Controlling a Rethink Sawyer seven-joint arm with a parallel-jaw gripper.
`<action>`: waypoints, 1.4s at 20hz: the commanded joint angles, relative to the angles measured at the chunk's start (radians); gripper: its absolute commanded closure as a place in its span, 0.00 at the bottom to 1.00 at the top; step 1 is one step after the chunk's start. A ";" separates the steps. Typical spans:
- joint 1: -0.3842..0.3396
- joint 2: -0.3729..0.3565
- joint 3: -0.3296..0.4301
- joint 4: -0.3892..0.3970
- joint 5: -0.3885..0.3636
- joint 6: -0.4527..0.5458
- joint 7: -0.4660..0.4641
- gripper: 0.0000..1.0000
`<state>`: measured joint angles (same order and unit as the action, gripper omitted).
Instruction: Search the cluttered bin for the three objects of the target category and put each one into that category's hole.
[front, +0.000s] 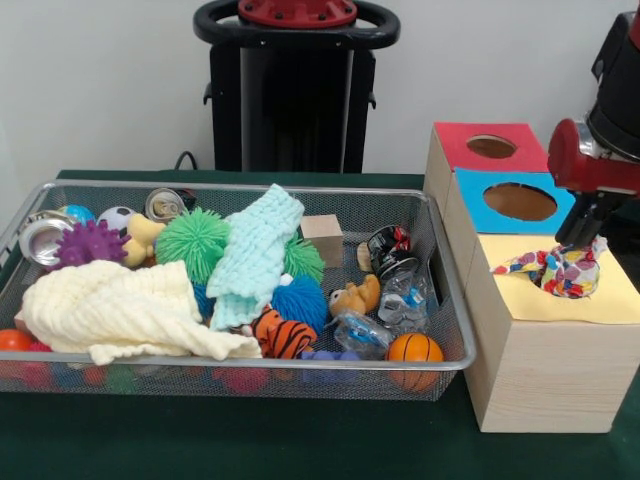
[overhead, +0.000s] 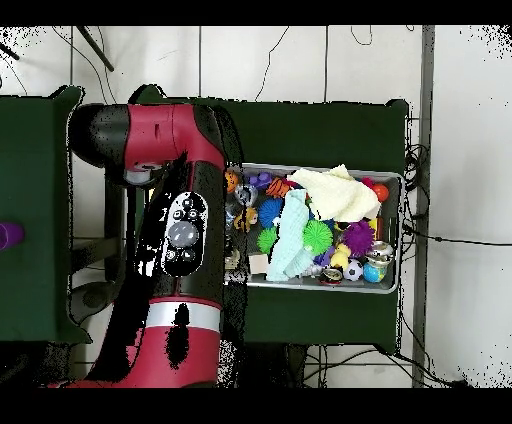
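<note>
No writing is legible. The gripper (front: 580, 243) seems closed on a spotted fabric bundle (front: 556, 271) over the yellow-topped box (front: 545, 345), right of the wire bin (front: 440, 290), covering its hole.

My arm (front: 600, 150) comes in at the far right, and a spotted fabric bundle (front: 562, 270) sits right under it on the yellow-topped box (front: 560, 330), pretty much covering its hole. Can't tell if I'm gripping it. Blue box (front: 515, 203) and red box (front: 488, 147) are behind. The wire bin (front: 452, 330) on the left is stuffed: tiger plush (front: 281, 336), spiky balls, cloths.
</note>
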<state>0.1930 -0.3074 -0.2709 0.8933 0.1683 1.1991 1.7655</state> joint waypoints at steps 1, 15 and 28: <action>-0.008 -0.009 0.071 0.130 -0.002 -0.045 0.151 1.00; 0.002 0.045 0.080 0.213 -0.011 -0.350 0.204 1.00; 0.012 0.102 0.088 0.267 0.012 -0.421 0.227 1.00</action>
<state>0.1981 -0.3061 -0.2699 1.0037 0.1681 0.8131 1.7655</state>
